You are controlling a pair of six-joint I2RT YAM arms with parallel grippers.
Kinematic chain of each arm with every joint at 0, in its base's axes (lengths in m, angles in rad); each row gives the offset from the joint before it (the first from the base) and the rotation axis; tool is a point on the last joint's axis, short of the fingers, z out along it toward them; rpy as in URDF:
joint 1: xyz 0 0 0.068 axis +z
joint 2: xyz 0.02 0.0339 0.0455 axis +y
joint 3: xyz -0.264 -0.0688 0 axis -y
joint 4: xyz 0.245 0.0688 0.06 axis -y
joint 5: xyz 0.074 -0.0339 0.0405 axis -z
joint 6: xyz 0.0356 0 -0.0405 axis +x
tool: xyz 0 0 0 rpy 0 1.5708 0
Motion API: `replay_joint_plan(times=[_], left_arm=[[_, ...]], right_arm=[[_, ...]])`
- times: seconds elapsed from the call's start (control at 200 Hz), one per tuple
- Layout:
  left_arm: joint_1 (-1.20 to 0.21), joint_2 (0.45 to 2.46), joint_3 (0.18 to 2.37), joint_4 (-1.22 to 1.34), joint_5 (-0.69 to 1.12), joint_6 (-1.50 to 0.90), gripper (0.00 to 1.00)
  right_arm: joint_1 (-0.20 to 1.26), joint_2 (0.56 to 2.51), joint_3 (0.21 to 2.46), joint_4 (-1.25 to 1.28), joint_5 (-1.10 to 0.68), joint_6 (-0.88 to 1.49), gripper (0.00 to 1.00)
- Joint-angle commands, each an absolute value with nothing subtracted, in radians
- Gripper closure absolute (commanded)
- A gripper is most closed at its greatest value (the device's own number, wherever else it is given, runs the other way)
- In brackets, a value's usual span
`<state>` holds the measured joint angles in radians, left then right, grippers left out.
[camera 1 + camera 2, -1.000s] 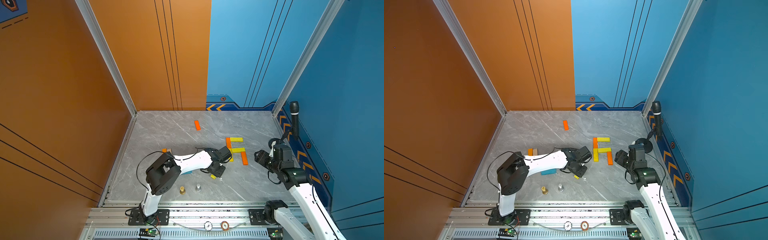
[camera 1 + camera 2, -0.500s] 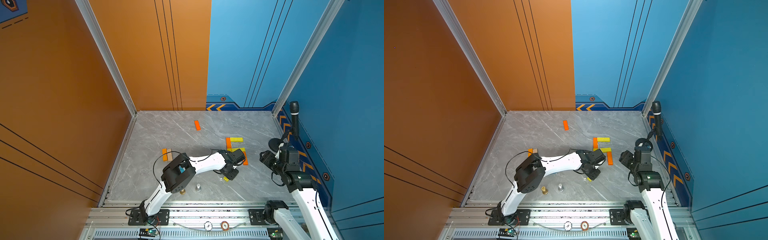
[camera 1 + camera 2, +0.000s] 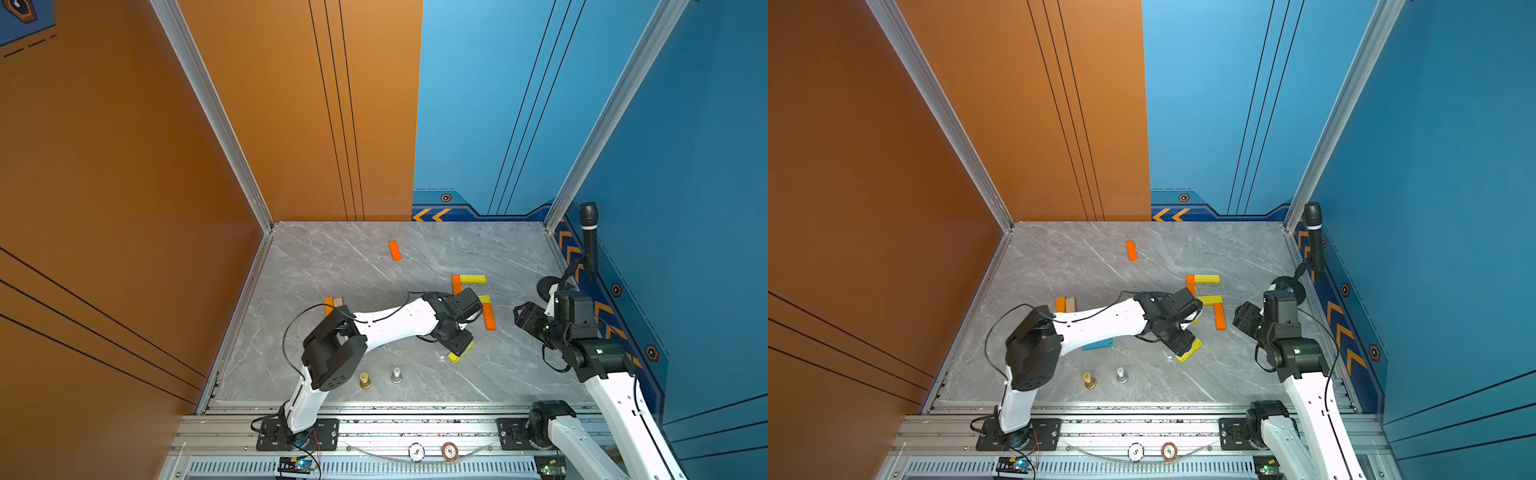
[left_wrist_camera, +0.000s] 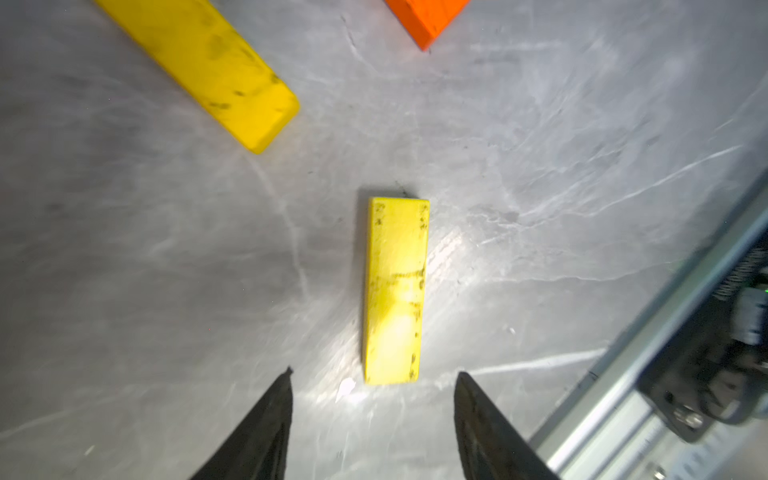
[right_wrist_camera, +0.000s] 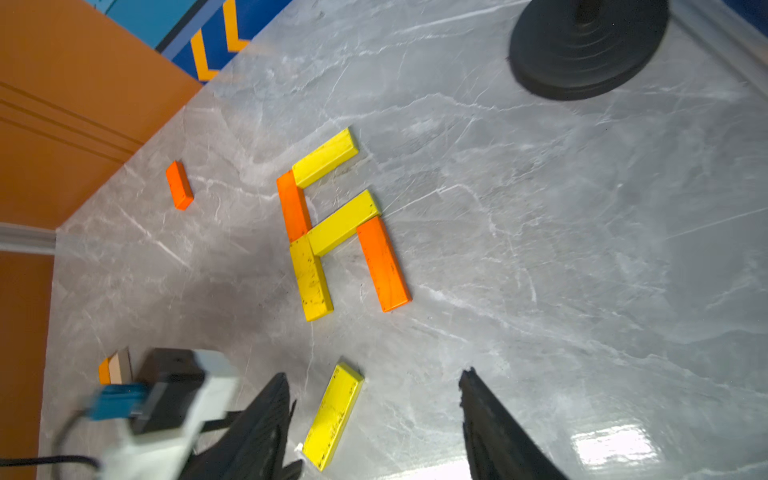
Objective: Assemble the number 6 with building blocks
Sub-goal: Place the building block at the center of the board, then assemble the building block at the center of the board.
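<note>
The loose yellow block (image 4: 395, 291) lies flat on the table (image 4: 166, 249), just in front of the half-built shape (image 5: 332, 224). A second ago the left gripper (image 4: 374, 372) pinched this block farther to the left. Now its two black fingers (image 4: 270, 415) stand apart, and the block sits free on the table, touching neither one.

The shape is five blocks pressed together, two orange and three yellow. All the blocks are small flat wooden planks with square corners. The yellow paint has dark scuffs.

The right gripper (image 5: 374, 372) hangs near the shape's right side, fingers spread with nothing between them.

A lone orange block (image 3: 395, 250) lies farther back. Another orange plank (image 3: 1060, 304) and a tan plank (image 3: 1070, 304) lie side by side by the left arm. A teal plank (image 3: 1098, 344) peeks out from under that arm. A gold pawn (image 3: 365, 380) and a silver pawn (image 3: 397, 375) stand near the front edge.

The table is smooth, shiny grey stone with white veins. Orange and blue walls stand around it.
</note>
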<state>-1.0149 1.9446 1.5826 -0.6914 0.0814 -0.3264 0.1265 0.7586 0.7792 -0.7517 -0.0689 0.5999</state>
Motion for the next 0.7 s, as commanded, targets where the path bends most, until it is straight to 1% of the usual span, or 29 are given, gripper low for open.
replay_joint_plan(times=[0.0,0.11,0.25,0.396,0.426,0.441,0.496,0.696], left_arm=[[-0.927,1.818,1.516,-0.684,0.124,-0.363,0.31],[-0.827,1.705,1.456,-0.713,0.164,-0.379,0.23],[-0.685,1.579,1.403,-0.76,0.216,-0.395,0.15],[-0.562,1.468,1.337,-0.762,0.229,-0.422,0.15],[-0.549,1.45,1.325,-0.76,0.215,-0.414,0.15],[-0.546,1.442,1.319,-0.759,0.204,-0.409,0.1],[-0.538,1.418,1.3,-0.753,0.151,-0.388,0.09],[-0.505,1.402,1.241,-0.707,0.09,-0.351,0.08]], right_arm=[[0.258,0.796,0.8,-0.817,0.0,0.577,0.34],[0.427,0.842,0.781,-0.837,0.089,0.609,0.35],[0.597,0.893,0.731,-0.834,0.122,0.677,0.35],[0.777,0.949,0.685,-0.82,0.163,0.77,0.36],[0.802,0.96,0.679,-0.818,0.168,0.785,0.36],[0.816,0.966,0.677,-0.814,0.169,0.792,0.37],[0.854,0.987,0.665,-0.795,0.167,0.814,0.37],[0.952,1.148,0.671,-0.695,0.145,0.854,0.4]])
